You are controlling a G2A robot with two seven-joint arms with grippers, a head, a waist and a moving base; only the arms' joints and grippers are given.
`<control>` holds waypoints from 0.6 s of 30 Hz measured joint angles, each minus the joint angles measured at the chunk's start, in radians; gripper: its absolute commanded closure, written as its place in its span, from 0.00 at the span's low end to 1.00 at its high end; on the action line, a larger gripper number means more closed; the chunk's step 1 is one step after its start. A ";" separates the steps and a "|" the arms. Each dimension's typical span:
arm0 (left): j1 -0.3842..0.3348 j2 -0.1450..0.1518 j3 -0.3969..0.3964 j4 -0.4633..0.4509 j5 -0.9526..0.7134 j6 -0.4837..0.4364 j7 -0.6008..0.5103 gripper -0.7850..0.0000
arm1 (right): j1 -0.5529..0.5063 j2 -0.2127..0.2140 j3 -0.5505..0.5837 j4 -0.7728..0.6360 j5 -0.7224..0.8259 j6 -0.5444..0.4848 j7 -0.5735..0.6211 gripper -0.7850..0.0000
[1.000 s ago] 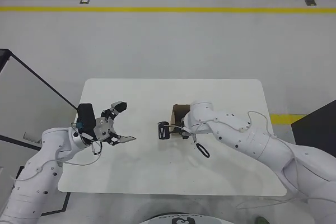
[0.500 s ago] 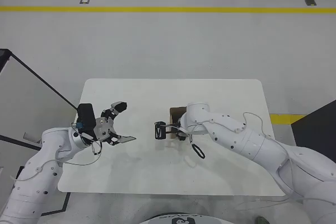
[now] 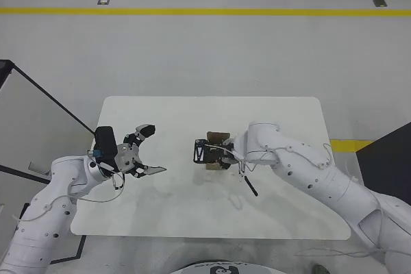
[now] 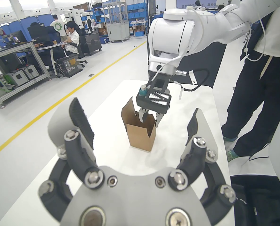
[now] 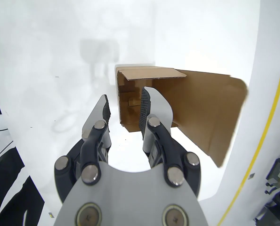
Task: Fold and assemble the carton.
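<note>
White tabletop (image 3: 281, 116) in a factory hall carries a small brown carton (image 4: 140, 135), standing upright with its top flaps open directly beneath the right end effector (image 5: 125, 95). That end effector's fingers are apart and straddle one carton wall, one inside the box and one outside, clamping nothing. Well apart from the carton and facing it, the left end effector (image 3: 155, 148) hovers over the tabletop, fingers spread wide and empty.
</note>
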 measured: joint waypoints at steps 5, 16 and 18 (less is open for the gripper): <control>0.000 0.000 0.000 0.000 0.000 0.000 0.000 0.00 | -0.113 0.061 0.151 -0.105 0.022 -0.025 -0.095 0.61; 0.000 0.000 0.000 0.000 0.000 0.000 0.000 0.00 | -0.467 0.166 0.551 -0.152 0.208 -0.200 -0.524 0.51; 0.000 0.000 0.000 0.000 0.000 0.000 0.000 0.00 | -0.527 0.176 0.602 -0.127 0.269 -0.254 -0.594 0.00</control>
